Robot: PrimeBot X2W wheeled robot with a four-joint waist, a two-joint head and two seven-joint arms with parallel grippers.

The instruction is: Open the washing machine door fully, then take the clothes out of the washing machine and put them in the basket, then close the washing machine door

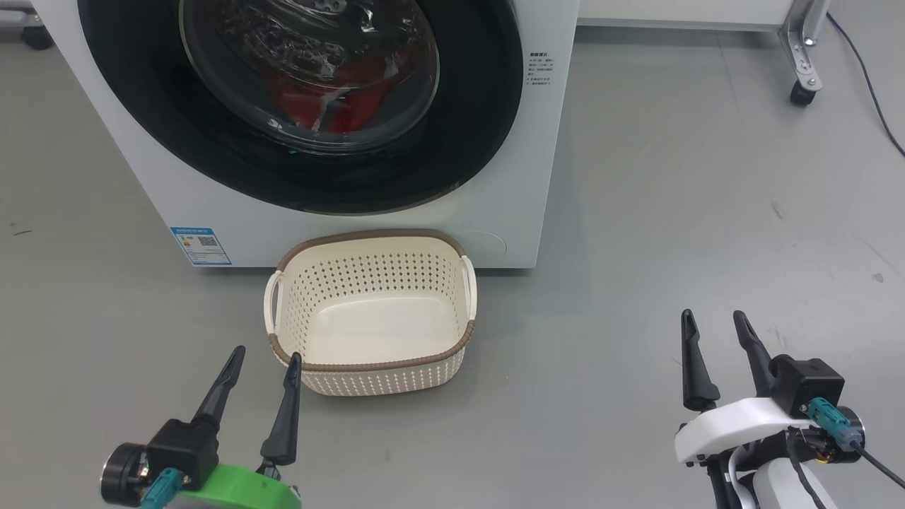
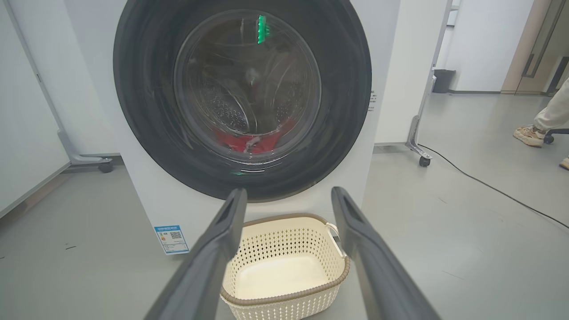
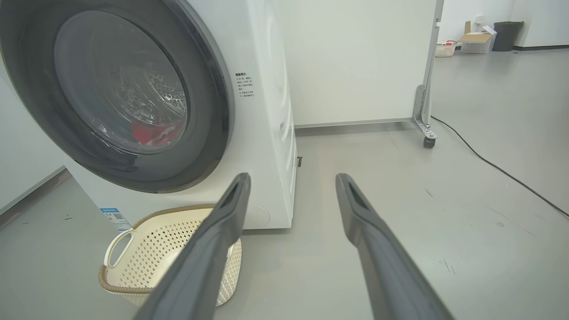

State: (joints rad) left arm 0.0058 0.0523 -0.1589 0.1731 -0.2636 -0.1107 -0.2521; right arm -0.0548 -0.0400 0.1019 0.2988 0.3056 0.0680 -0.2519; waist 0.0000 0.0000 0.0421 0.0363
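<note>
From the head, we see the washing machine [image 1: 177, 205] with its door [image 1: 466, 141] closed. The clothes [image 1: 353, 92] show red through the glass, low in the drum. The basket [image 1: 368, 237] stands on the grey floor [image 1: 636, 247] just in front of the machine, below the door. Our left gripper [image 1: 268, 351] hangs at the lower left, fingers apart and holding nothing, one tip near the basket's front rim. Our right gripper [image 1: 712, 313] is at the lower right, well apart from the basket, fingers also apart and holding nothing.

From the left wrist, the spread fingers frame the basket, with the closed door above it. A person's shoe [image 2: 529, 135] shows at the far right.

From the right wrist, the spread fingers point at the floor beside the machine's corner. The basket sits at the lower left, partly behind one finger.
</note>
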